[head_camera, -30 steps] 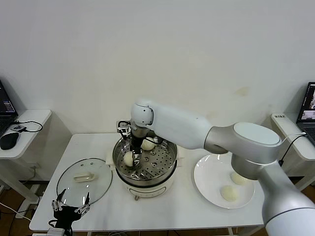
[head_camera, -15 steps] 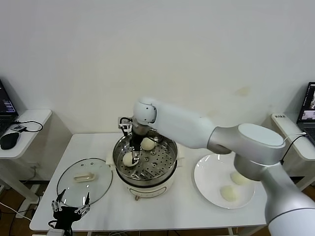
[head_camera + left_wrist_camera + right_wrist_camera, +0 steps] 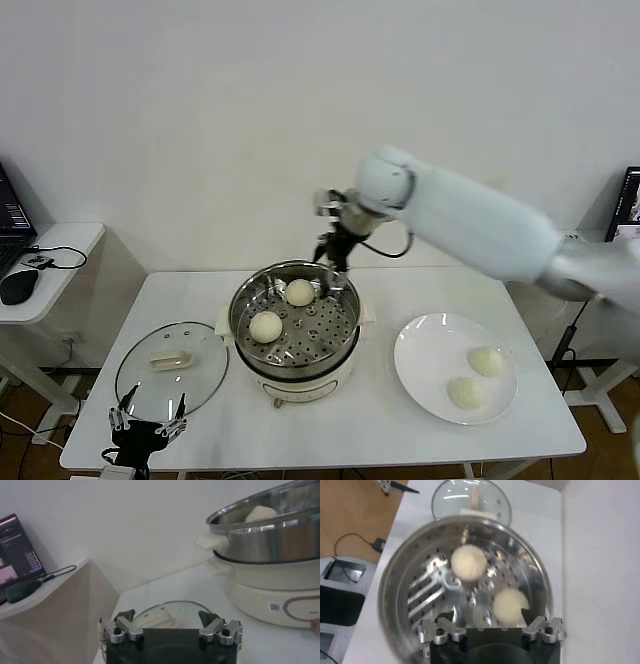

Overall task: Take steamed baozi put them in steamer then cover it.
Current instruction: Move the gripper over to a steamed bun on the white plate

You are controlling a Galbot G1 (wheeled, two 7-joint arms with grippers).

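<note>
Two cream-white baozi (image 3: 265, 326) (image 3: 300, 292) lie in the shiny steamer basket (image 3: 340, 325) on its cream pot base; the right wrist view shows them (image 3: 468, 562) (image 3: 510, 605) on the perforated floor. Two more baozi (image 3: 487, 361) (image 3: 462, 392) lie on the white plate (image 3: 420, 350). My right gripper (image 3: 332, 252) is open and empty, above the steamer's far right rim. The glass cover (image 3: 172, 367) lies flat on the table left of the steamer, also in the left wrist view (image 3: 162, 617). My left gripper (image 3: 145, 418) is open, parked at the front left table edge.
A side desk with a laptop and mouse (image 3: 18, 284) stands at the far left. Another laptop (image 3: 628, 215) sits at the far right. The wall is close behind the table.
My right gripper has let go of a baozi in the steamer, risen out of the basket and swung back and to the right. The left arm has not moved.
</note>
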